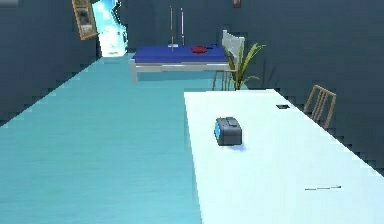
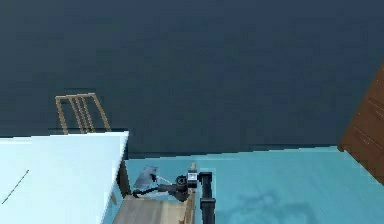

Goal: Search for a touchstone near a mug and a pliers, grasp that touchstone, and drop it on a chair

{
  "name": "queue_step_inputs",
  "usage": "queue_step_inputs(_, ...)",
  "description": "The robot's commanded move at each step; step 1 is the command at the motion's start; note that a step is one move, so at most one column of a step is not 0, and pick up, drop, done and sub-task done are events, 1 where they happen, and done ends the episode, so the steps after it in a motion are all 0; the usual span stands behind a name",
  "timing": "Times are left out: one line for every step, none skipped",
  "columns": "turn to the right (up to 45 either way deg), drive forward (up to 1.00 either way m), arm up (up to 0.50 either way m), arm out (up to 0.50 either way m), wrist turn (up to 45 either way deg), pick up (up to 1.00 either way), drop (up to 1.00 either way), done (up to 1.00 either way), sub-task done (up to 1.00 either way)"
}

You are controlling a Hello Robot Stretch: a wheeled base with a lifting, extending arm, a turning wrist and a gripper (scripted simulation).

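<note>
The gripper (image 2: 150, 185) is hovering beside the white table's (image 2: 60, 170) corner; whether it is holding anything cannot be told. Expect the touchstone to be dense, rigid, slick: grip across flat faces.

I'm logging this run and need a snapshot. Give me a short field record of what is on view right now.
floor: teal
near surface: long white table
on it: dark grey boxy object; small dark flat item
seat: slatted brown wooden chair at the table's far corner
far end: blue-topped platform with leafy green plant beside it
tool: seen against a tan wooden surface
held: cannot tell
</note>
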Motion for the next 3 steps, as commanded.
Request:
queue_step_inputs(0.0, 0.00, -0.32, 0.00, 0.0, 0.00, 0.00, 0.00, 0.00)
queue_step_inputs(0.0, 0.00, 0.00, 0.00, 0.0, 0.00, 1.00, 0.00, 0.00)
queue_step_inputs(0.0, 0.00, 0.10, 0.00, 0.0, 0.00, 0.00, 0.00, 0.00)
